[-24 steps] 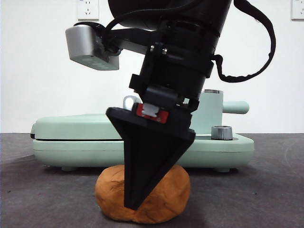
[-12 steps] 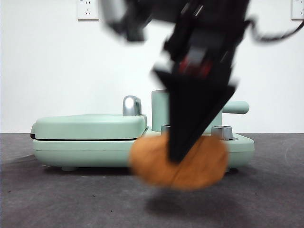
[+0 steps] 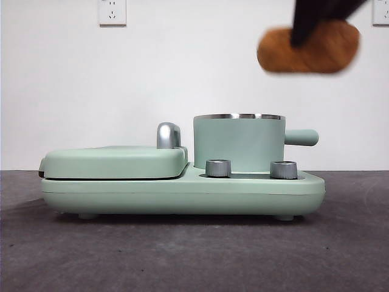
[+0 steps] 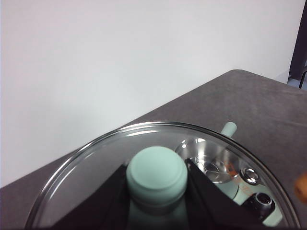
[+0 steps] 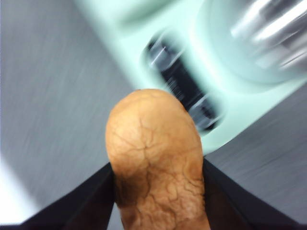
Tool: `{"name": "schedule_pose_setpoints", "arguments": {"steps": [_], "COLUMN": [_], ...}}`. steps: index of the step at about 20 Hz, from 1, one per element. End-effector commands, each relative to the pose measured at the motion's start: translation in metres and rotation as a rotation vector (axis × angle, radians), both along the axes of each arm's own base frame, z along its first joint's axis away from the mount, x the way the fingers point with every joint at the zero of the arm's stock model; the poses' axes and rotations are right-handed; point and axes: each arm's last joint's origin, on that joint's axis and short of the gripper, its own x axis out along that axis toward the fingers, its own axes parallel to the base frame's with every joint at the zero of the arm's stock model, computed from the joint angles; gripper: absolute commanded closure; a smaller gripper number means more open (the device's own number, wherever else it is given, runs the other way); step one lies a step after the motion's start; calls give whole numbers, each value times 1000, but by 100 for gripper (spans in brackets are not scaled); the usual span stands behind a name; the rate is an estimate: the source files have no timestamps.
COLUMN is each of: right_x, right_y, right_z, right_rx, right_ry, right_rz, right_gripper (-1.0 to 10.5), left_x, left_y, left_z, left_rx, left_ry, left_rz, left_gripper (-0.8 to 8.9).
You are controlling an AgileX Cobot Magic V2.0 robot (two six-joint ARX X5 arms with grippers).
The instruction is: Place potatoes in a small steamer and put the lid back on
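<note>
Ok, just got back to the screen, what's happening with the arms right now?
The right gripper is clamped on the potato and carries it high in the air, above and a little to the side of the small steamer, which stands open on the mint-green cooker base. The left gripper holds the lid by its green knob, up off the pot. Nothing is in the steamer yet.

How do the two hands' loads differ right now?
The right hand grips the potato, an opaque, wrinkled orange-brown lump. The left hand grips the lid by its smooth mint-green knob; the lid is flat and see-through. Both are held off the pot.
</note>
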Motion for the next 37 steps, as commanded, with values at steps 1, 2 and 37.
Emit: {"name": "schedule_pose_setpoints", "arguments": {"steps": [1,2,37], "right_x": [19,28,215], "right_y": [2,4,41], "right_z": [20,25,-70], "right_rx": [41,50,39], "right_ry": [-42,-54,42], "right_rz": [-52,-67,-147], "right_gripper": [730,730,731], "left_x": [0,1,6], "left_y": [0,-1,-2], "left_z": [10,10,9], "left_rx": [-22,-24,-40], "left_ry": [-63,-68,-47], "left_rz": [-1,-1,2], "left_gripper": [797,797,797]}}
